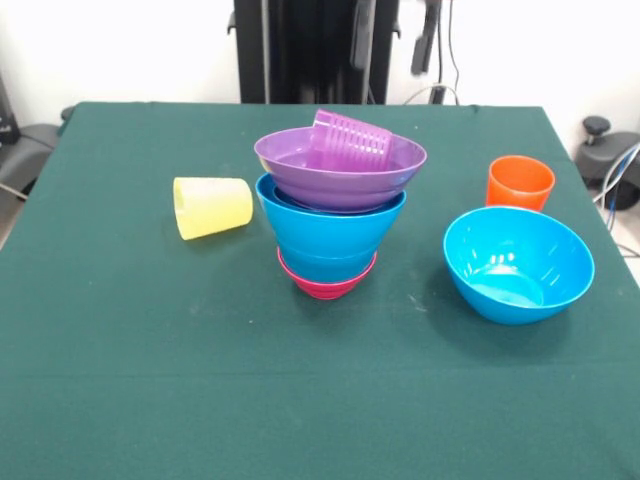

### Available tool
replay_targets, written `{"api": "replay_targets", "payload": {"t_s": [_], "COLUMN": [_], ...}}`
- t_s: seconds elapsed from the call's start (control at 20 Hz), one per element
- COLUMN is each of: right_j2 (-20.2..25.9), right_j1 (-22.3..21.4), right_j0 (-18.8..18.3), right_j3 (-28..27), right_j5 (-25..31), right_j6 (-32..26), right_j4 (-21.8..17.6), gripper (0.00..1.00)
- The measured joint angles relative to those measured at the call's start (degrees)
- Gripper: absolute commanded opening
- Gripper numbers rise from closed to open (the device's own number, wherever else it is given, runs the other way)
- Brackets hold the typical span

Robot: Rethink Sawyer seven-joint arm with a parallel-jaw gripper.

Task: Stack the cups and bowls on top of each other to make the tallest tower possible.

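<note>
The dark pedestal (315, 50) rises at the far edge of the green table (150, 380), and the claw's two dark fingers show at the top edge, wide apart with nothing between them. Only the pedestal's lower part is visible, cut off at the top edge.

Near the table's middle stands the tower (335, 205). Its base is a small magenta bowl (327, 283), mostly hidden, with only its rim and lower curve showing. Nested above it are blue bowls (330, 235); at least two rims can be made out, but how many sit inside one another cannot be told. On top rests a wide purple bowl (335, 178), and in it lies a ribbed purple cup (350, 140), tipped on its side and leaning against the bowl's far wall.

Beside the tower, apart from it, a yellow cup (212, 207) lies on its side on the cloth. On the other side, well clear of the tower, a separate blue bowl (518, 263) sits upright and empty. Just behind it an orange cup (520, 182) stands upright, its foot hidden by that bowl's rim.
</note>
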Motion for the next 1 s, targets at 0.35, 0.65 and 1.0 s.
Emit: {"api": "replay_targets", "payload": {"t_s": [0.35,0.65,1.0], "right_j2": [-1.51,-3.22,-3.92], "right_j1": [-6.14,-5.84,-2.08], "right_j0": [1.28,5.26,10.32], "right_j3": [-0.66,-3.14,-5.96], "right_j5": [6.96,7.5,6.78], "right_j6": [0.0,0.25,3.27], "right_j4": [1.54,2.6,4.31], "gripper": [1.0,1.0,1.0]}}
